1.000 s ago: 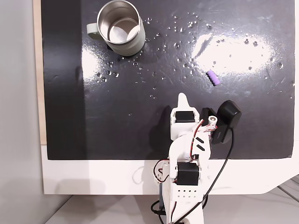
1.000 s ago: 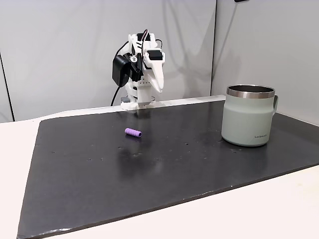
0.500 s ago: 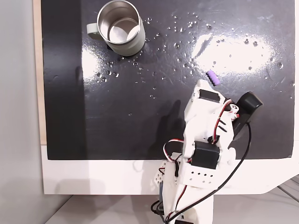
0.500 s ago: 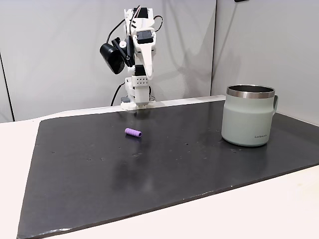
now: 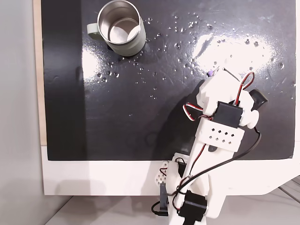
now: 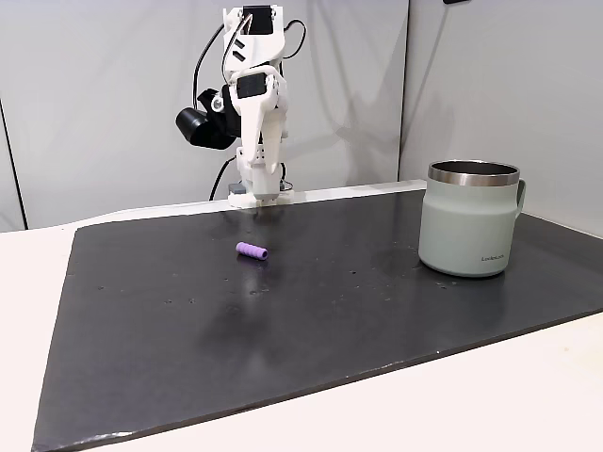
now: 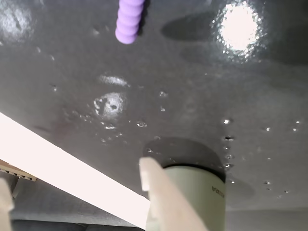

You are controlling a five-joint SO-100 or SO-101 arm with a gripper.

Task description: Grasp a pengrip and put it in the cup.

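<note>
While the white two-finger gripper [image 7: 77, 192] hangs open and empty, you drop it straight over the small purple ribbed pengrip [image 6: 252, 251], lying flat on the black mat [image 6: 311, 311] well apart from the grey-green steel-lined mug [image 6: 470, 218]. Straddle its short axis. From above the arm hides most of the pengrip [image 5: 210, 73]; the wrist view crops its far end.

I'm looking at a bare test bench, lab-like: a white table [image 6: 528, 395] topped with a glossy black mat [image 6: 377, 311], plain grey wall panels [image 6: 113, 94] behind, exposed wires [image 5: 225, 159] on the arm.
</note>
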